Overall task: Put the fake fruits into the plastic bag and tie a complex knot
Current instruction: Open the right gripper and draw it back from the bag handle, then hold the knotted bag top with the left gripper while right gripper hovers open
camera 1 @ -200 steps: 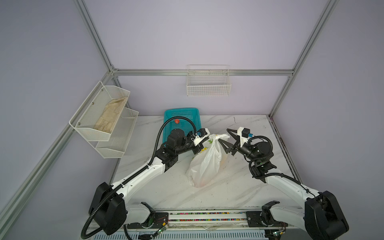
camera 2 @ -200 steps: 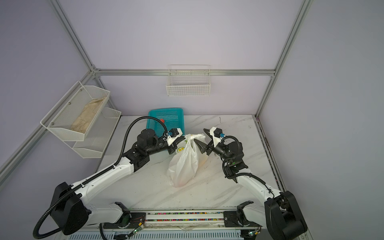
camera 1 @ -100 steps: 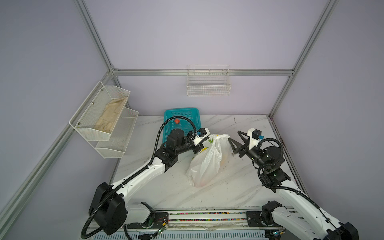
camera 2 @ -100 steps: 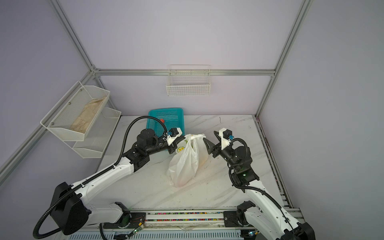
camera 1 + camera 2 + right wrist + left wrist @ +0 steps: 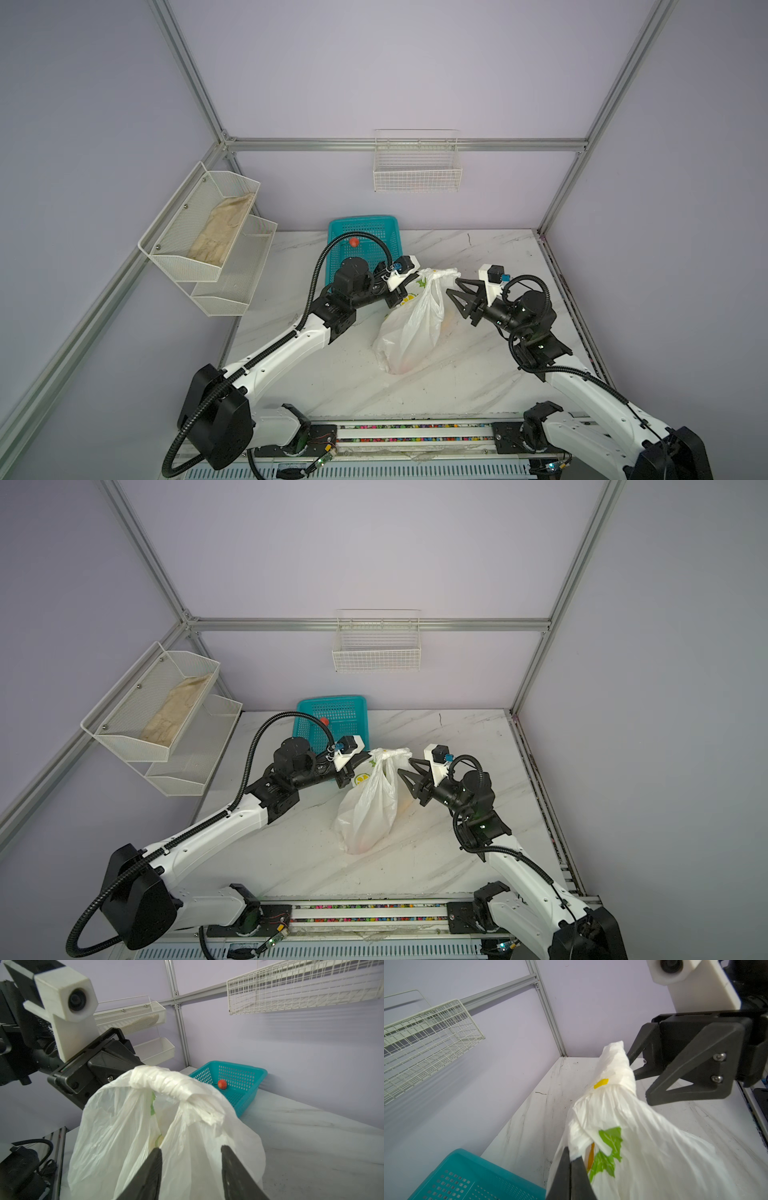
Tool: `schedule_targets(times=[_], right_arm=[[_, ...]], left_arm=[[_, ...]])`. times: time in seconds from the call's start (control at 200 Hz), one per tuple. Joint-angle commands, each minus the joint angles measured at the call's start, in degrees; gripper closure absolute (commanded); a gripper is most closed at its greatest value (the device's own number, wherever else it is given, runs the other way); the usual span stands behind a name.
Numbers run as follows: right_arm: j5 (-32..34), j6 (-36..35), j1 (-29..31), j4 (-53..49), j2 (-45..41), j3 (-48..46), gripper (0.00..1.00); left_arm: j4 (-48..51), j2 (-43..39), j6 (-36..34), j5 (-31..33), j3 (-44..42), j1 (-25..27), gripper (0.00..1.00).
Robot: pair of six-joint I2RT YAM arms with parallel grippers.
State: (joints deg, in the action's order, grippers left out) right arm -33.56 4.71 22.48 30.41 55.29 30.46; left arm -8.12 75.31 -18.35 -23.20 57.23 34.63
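Right hand (image 5: 452, 286) lower and narrower, jaws apart at plastic bag (image 5: 411, 328); left hand (image 5: 572, 1155) tight on it.

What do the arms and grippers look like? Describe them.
The left arm and right arm have white links with black joints. The left gripper and right gripper have black triangular open-framed fingers under a white camera block with a blue plug. A black ribbed hose runs along the left arm; a thinner black cable loops on the right.
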Motion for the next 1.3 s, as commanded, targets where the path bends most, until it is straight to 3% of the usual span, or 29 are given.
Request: schedule_targets(times=[0.0, 0.39, 1.11, 1.295], right_arm=[[-1.2, 2.4, -0.2, 6.1, 0.6, -0.2, 0.56], [-0.2, 6.0, -0.2, 12.4, 5.7, 1.1, 0.57], [-0.7, 2.3, -0.2, 13.5, 6.5, 2.9, 0.59], [7.3, 2.5, -0.3, 10.3, 5.2, 2.8, 0.63]], left_arm=[[-2.9, -0.8, 1.1, -1.1, -1.8, 0.0, 1.00], [-3.0, -0.3, 1.2, -1.5, -1.7, 0.1, 1.00], [-2.6, -0.5, 1.1, -1.9, -1.1, 0.1, 1.00], [-2.5, -0.5, 1.0, -2.0, -1.1, 0.1, 1.00]])
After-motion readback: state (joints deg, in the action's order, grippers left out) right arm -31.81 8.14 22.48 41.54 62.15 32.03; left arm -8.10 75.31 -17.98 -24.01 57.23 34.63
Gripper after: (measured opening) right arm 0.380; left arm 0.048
